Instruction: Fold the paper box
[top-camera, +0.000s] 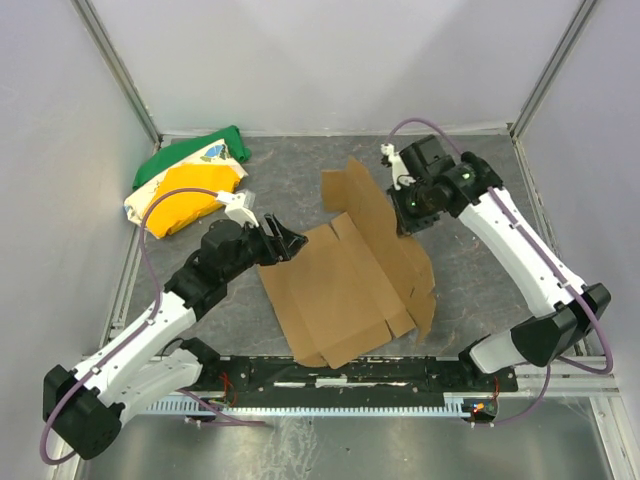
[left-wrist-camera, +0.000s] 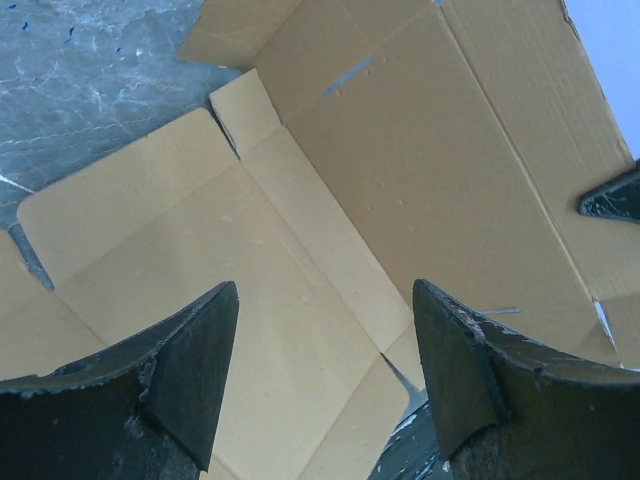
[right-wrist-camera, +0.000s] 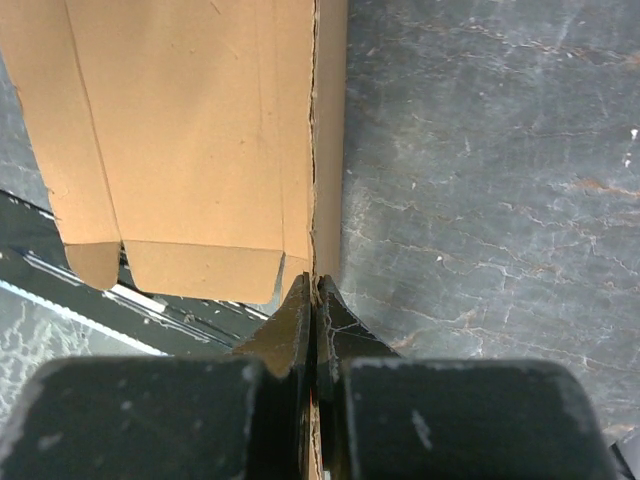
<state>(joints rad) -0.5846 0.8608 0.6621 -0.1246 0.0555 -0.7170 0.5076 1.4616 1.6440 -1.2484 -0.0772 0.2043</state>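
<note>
The paper box (top-camera: 345, 285) is a brown die-cut cardboard sheet with flaps and creases, lying in the middle of the table. Its far right side panel is raised off the table. My right gripper (top-camera: 408, 222) is shut on the edge of that raised panel. In the right wrist view the cardboard (right-wrist-camera: 190, 130) stands on edge between my closed fingers (right-wrist-camera: 316, 300). My left gripper (top-camera: 290, 243) is open at the sheet's far left edge. In the left wrist view the sheet (left-wrist-camera: 300, 250) fills the frame beyond my spread, empty fingers (left-wrist-camera: 205, 340).
A green, yellow and white cloth bundle (top-camera: 190, 182) lies at the far left. Metal frame posts (top-camera: 118, 66) and white walls ring the dark table (top-camera: 290, 180). A black rail (top-camera: 350, 372) runs along the near edge between the arm bases.
</note>
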